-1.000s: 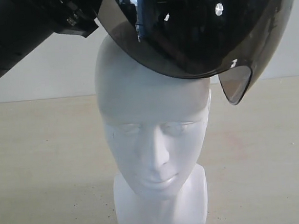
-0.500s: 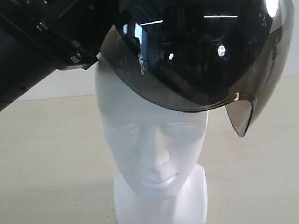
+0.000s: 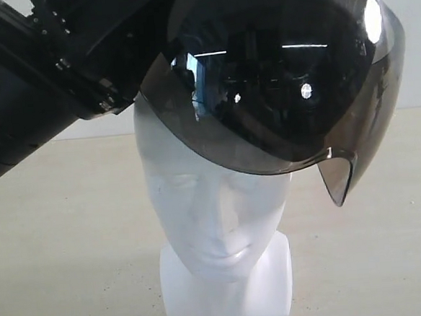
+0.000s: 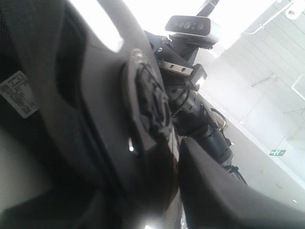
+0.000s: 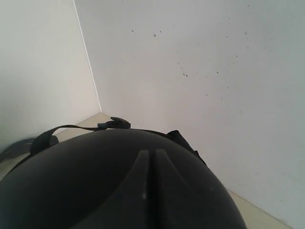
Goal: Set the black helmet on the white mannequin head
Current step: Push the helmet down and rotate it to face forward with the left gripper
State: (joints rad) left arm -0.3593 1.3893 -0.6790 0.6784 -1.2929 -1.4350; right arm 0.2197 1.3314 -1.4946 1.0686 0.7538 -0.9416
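The white mannequin head [image 3: 214, 208] stands upright on the beige table, facing the exterior camera. The black helmet [image 3: 278, 88] sits tilted over its crown, and the smoke visor covers the forehead down to the brow. My left arm [image 3: 39, 90] reaches in from the upper left. My left gripper [image 4: 176, 181] is shut on the helmet's rim [image 4: 95, 95], one finger [image 4: 214, 191] showing outside the shell and the white label [image 4: 16, 93] inside. My right gripper [image 5: 154, 155] is shut, its fingers together against the helmet's shell [image 5: 71, 191].
The beige tabletop [image 3: 57, 234] spreads on both sides of the head, with a white wall [image 3: 413, 57] behind. A black strap [image 5: 71, 128] trails off the helmet's far edge. The other arm and a camera bar [image 4: 190, 26] show in the left wrist view.
The helmet has come down over the head: its visor edge has dropped from the crown to the brow. My left arm has descended with it.
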